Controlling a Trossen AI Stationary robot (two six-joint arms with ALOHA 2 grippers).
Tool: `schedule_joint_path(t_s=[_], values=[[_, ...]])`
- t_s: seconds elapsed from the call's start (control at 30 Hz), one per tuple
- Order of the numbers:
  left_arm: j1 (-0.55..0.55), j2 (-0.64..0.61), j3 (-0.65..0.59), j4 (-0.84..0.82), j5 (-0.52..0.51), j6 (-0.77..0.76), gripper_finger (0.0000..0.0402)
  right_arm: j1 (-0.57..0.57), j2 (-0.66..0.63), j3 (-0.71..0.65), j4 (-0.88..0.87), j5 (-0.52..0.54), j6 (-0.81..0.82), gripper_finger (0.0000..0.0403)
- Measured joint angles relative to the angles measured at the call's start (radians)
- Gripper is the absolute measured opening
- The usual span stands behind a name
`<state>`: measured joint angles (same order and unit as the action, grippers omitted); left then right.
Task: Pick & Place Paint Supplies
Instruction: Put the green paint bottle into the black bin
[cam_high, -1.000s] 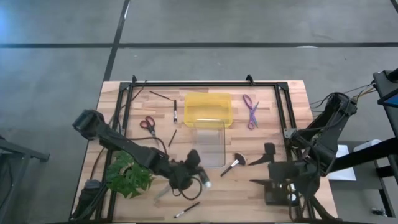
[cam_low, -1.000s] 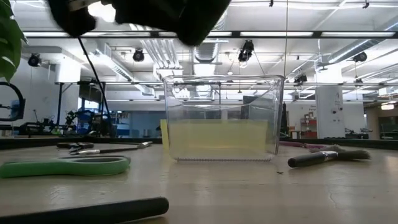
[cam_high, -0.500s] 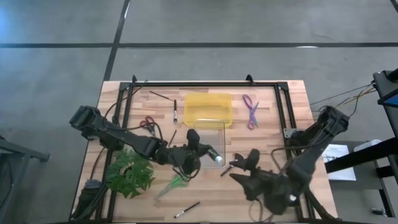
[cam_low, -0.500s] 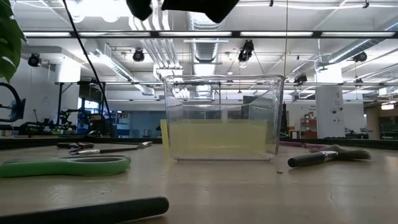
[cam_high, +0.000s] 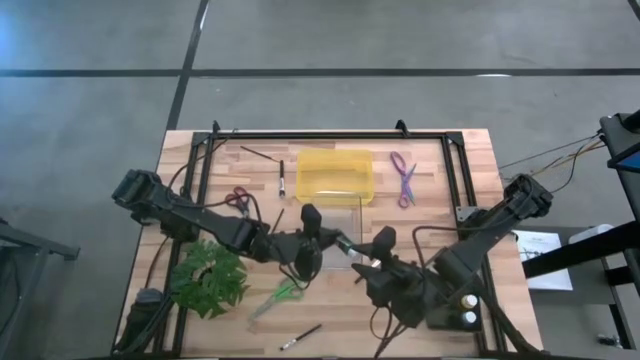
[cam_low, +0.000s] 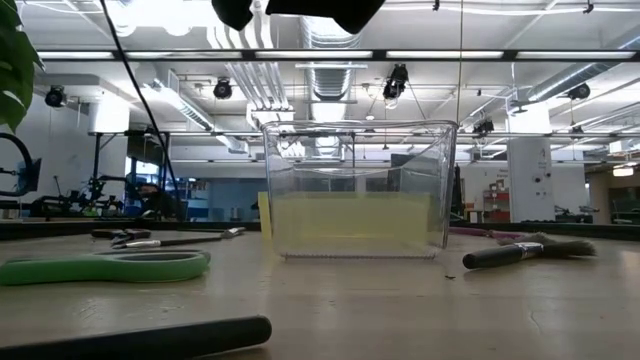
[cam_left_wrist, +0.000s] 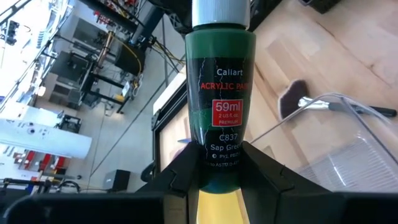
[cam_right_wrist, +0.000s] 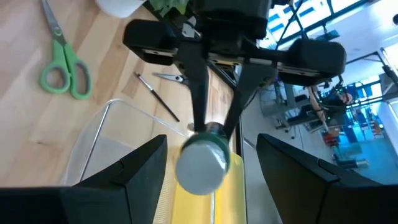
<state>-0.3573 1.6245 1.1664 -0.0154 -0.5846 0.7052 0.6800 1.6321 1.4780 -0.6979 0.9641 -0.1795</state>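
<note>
A green paint bottle with a white cap is held by my left gripper, which is shut on it. They hang above the near end of the clear bin. My right gripper is open and faces the left one. Its fingers stand either side of the cap without touching it. Green scissors, red-handled scissors, purple scissors and thin brushes lie flat on the table. A broad brush lies right of the bin. My left gripper pinches the green bottle's base end between its two fingers. The fingers come level from the table's left and lie along the bottle. The bottle is lifted clear and lies level, its white cap pointing toward the right gripper.
A yellow bin stands at the far end of the clear bin. A leafy plant sits near the left front corner. Two capped bottles stand by the right arm. A dark frame runs round the table.
My left gripper carried the green bottle up and away from the near edge toward the clear bin, and now points it to the right. My right arm swung from the table's right side toward the left, and its open fingers came up around the bottle's cap.
</note>
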Motion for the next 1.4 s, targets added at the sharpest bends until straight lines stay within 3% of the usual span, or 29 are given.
schedule_joint_path(t_s=[0.53, 0.67, 0.9, 1.03, 1.17, 1.4], values=[[-0.001, 0.000, 0.000, -0.002, 0.000, -0.008, 0.0091, -0.007, 0.005, -0.010, -0.047, -0.004, 0.054, 0.0244], [-0.001, 0.000, 0.000, -0.002, 0.000, -0.008, 0.0091, -0.007, 0.005, -0.010, -0.047, -0.006, 0.048, 0.0209], [-0.001, 0.000, 0.000, -0.008, 0.002, -0.028, 0.0091, -0.007, 0.006, -0.010, -0.047, -0.043, 0.041, 0.0105], [-0.001, 0.000, 0.000, -0.008, 0.002, -0.002, 0.0093, -0.006, 0.006, -0.010, -0.046, -0.048, 0.038, 0.0103], [-0.001, 0.000, 0.000, -0.008, 0.001, 0.000, 0.0117, -0.007, 0.006, -0.010, -0.046, -0.049, 0.037, 0.0103], [-0.001, 0.000, 0.000, -0.006, 0.000, -0.004, 0.0194, -0.007, 0.006, -0.010, -0.046, -0.049, 0.038, 0.0103]])
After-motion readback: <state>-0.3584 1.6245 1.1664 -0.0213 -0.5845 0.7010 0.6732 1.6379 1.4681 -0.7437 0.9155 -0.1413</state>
